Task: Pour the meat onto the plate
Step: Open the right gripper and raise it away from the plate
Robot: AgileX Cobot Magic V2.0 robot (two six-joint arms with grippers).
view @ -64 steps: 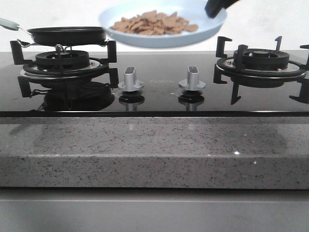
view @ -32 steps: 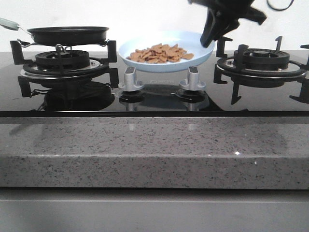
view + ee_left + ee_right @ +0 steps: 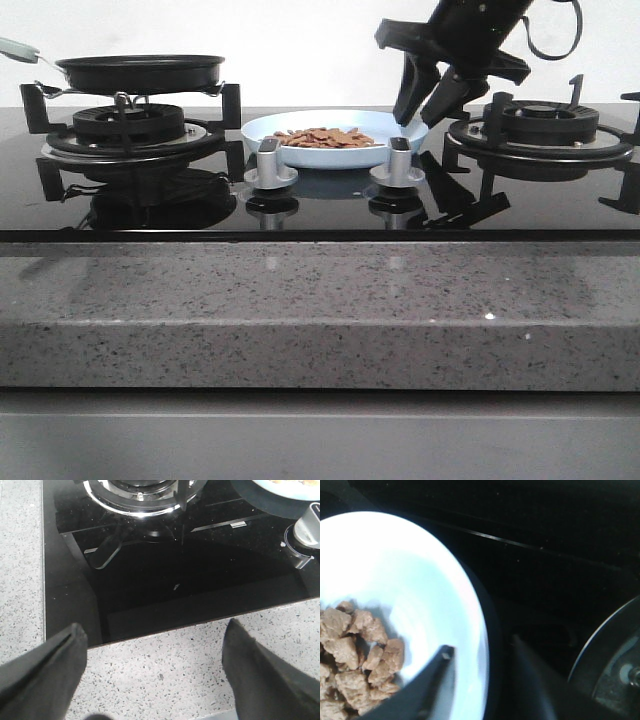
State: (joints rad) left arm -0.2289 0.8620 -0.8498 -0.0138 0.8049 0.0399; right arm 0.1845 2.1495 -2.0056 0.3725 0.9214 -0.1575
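Observation:
The pale-blue plate (image 3: 330, 158) sits on the black glass hob between the two burners, just behind the knobs. A flat heap of reddish-brown meat (image 3: 322, 137) lies in it. My right gripper (image 3: 422, 110) is at the plate's right rim and is open. In the right wrist view (image 3: 481, 645) one finger is over the plate's (image 3: 420, 580) inside and the other outside the rim, near the meat (image 3: 350, 660). My left gripper (image 3: 154, 630) is open and empty over the speckled counter at the hob's front edge. It is out of the front view.
A black frying pan (image 3: 140, 70) stands on the left burner, its handle pointing left. The right burner grate (image 3: 540, 125) is just right of my right gripper. Two silver knobs (image 3: 271, 165) (image 3: 397, 163) stand in front of the plate. The grey stone counter edge (image 3: 320, 310) runs along the front.
The plate with the meat came down from mid-air onto the hob. My right gripper came down with it and its fingers now stand apart round the rim.

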